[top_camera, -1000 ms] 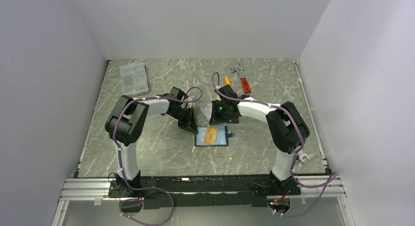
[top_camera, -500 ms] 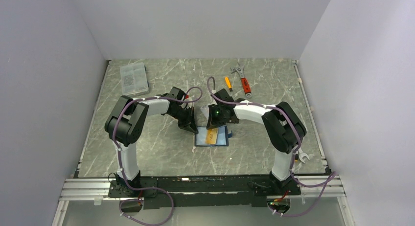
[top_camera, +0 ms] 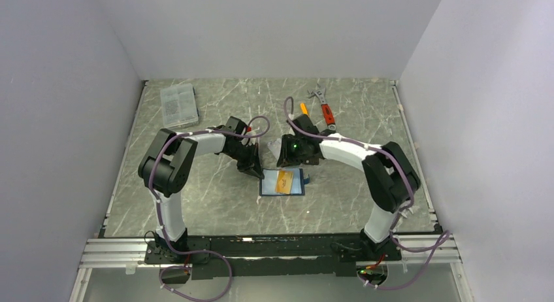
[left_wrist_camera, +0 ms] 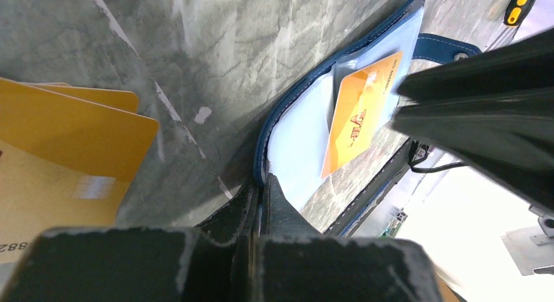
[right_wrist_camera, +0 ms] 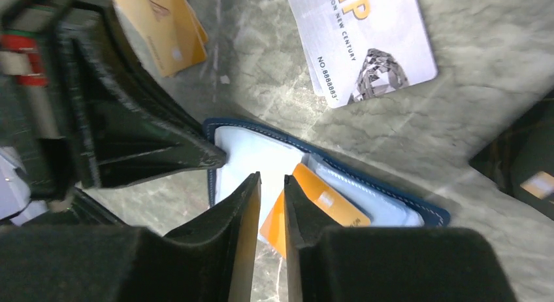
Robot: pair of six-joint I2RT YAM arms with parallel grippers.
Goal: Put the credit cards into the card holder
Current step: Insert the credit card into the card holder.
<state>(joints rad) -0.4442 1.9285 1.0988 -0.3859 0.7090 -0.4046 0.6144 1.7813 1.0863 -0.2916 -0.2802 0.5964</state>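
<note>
The navy card holder (top_camera: 282, 182) lies open on the table, light blue inside up. An orange-gold card (top_camera: 283, 179) lies on it, its far end tucked in a clear pocket (left_wrist_camera: 359, 119). My left gripper (left_wrist_camera: 262, 184) is shut on the card holder's rim at its left corner (top_camera: 252, 169). My right gripper (right_wrist_camera: 272, 179) hovers just over the orange card (right_wrist_camera: 323, 201), its jaws a narrow gap apart with nothing between them (top_camera: 291, 161). Loose orange-gold cards (left_wrist_camera: 59, 158), a silvery-white card (right_wrist_camera: 366, 47) and a black card (right_wrist_camera: 522, 165) lie on the table behind the card holder.
A clear compartment box (top_camera: 178, 104) stands at the back left. A red-handled wrench (top_camera: 325, 107) and a small orange screwdriver (top_camera: 304, 110) lie at the back right. White walls enclose the table on three sides.
My right gripper swung a little left over the card holder, then drew slightly back; its elbow moved right. The left gripper has held still on the rim.
</note>
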